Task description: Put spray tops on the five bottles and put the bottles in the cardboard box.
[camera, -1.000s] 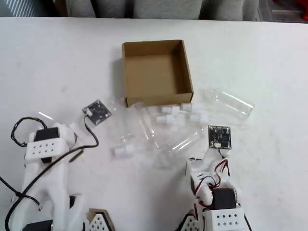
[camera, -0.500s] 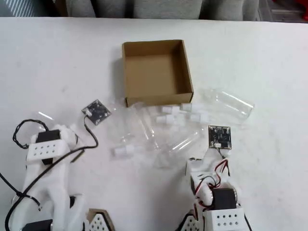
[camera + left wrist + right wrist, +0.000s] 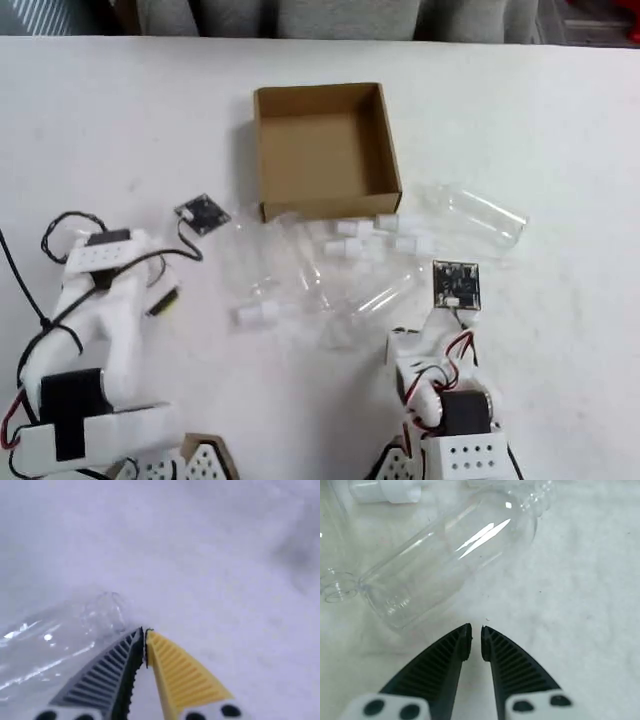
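Note:
The open cardboard box stands at the middle of the table, nothing inside it. Clear bottles lie on their sides in front of it, one at the right and one nearer the right arm. Small white spray tops lie among them, and one lies apart toward the front. My left gripper is shut just above the table, its tip beside a bottle's neck. My right gripper is slightly open and holds nothing, a short way from a lying bottle; a spray top lies beyond it.
The left arm stands over the left front of the table, with cables looping around it. The right arm sits at the front, right of centre. The table surface is white cloth.
The left arm has lifted and swung forward. The right arm, the bottles and the box have not moved.

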Tool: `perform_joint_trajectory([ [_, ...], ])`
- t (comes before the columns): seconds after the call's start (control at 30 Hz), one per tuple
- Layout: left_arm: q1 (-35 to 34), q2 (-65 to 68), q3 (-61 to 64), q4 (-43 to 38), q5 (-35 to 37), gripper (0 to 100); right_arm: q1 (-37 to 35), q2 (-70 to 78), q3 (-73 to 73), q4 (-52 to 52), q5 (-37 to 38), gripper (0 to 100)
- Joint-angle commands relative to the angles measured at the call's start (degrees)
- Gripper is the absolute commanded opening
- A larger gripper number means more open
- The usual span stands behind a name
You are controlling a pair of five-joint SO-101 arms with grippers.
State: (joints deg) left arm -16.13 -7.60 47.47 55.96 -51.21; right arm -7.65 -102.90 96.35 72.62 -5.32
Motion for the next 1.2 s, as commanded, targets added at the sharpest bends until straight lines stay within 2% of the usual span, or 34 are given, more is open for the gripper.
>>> perform_joint_trajectory([
  [0.0, 2.07, 0.48, -5.89, -1.23, 0.88, 2, 0.75, -0.31, 0.53, 0.22, -0.26, 1.6],
  [0.13, 3.56, 0.57, -9.05, -2.73, 1.41, 2, 0.75, -0.31, 0.53, 0.22, -0.26, 1.6],
  [0.3, 6.20, 0.75, -9.67, -7.91, 9.41, 2, 0.75, -0.31, 0.53, 0.22, -0.26, 1.6],
  [0.43, 7.78, 5.49, -11.78, -10.81, 10.90, 2, 0.75, -0.31, 0.53, 0.22, -0.26, 1.6],
  [0.53, 7.52, 12.70, -17.93, -9.93, 10.99, 2, 0.75, -0.31, 0.53, 0.22, -0.26, 1.6],
  [0.77, 7.78, 23.16, -32.53, 0.44, 10.99, 2, 0.75, -0.31, 0.53, 0.22, -0.26, 1.6],
  [1.17, 6.46, 24.48, -42.90, 0.88, 10.81, 2, 0.75, -0.31, 0.53, 0.22, -0.26, 1.8],
])
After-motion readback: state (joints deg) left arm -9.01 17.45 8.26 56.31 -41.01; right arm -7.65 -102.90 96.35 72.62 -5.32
